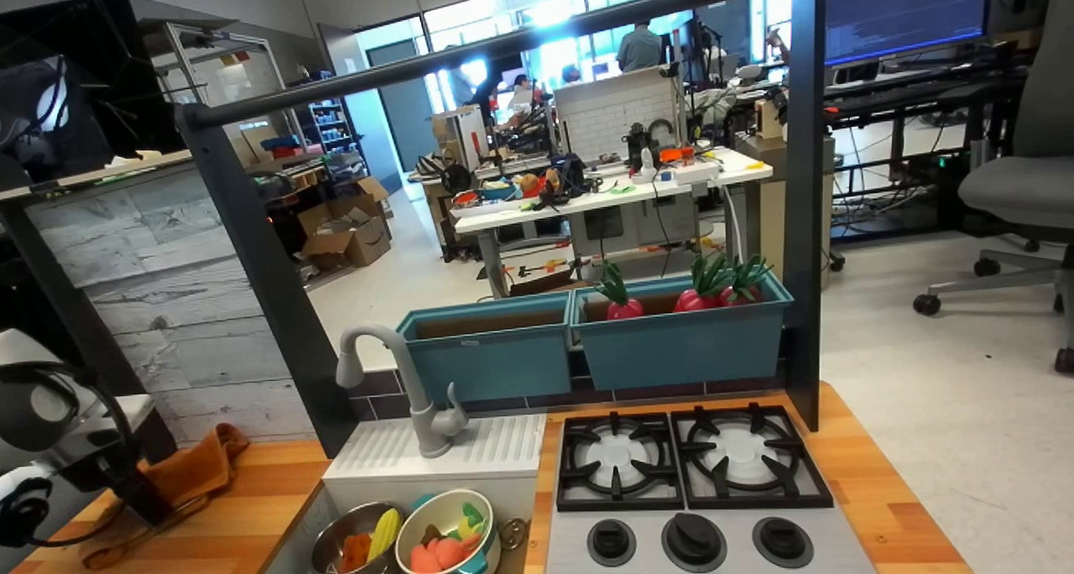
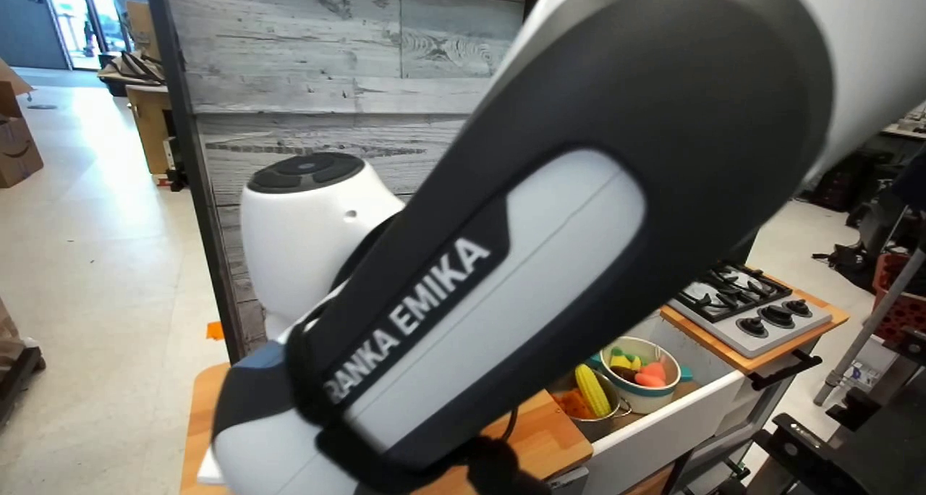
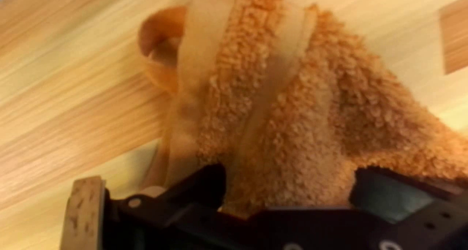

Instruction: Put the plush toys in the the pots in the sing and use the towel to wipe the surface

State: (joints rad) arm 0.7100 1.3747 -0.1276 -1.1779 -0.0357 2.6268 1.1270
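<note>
In the wrist view, the brown-orange towel lies bunched on the wooden surface. My gripper is open above it, with part of the cloth showing between the spread fingers; contact is unclear. The towel shows at the left in an exterior view, partly behind the arm. Plush toys rest inside both pots in the sink. The metal pot holds a yellow toy and an orange toy. In the cream pot are a red-orange toy and yellow-green pieces.
A grey faucet rises behind the sink. The stove is to the sink's right, and teal planters hang at the back. A grey wooden panel stands behind the towel's end of the counter. The arm blocks much of an exterior view.
</note>
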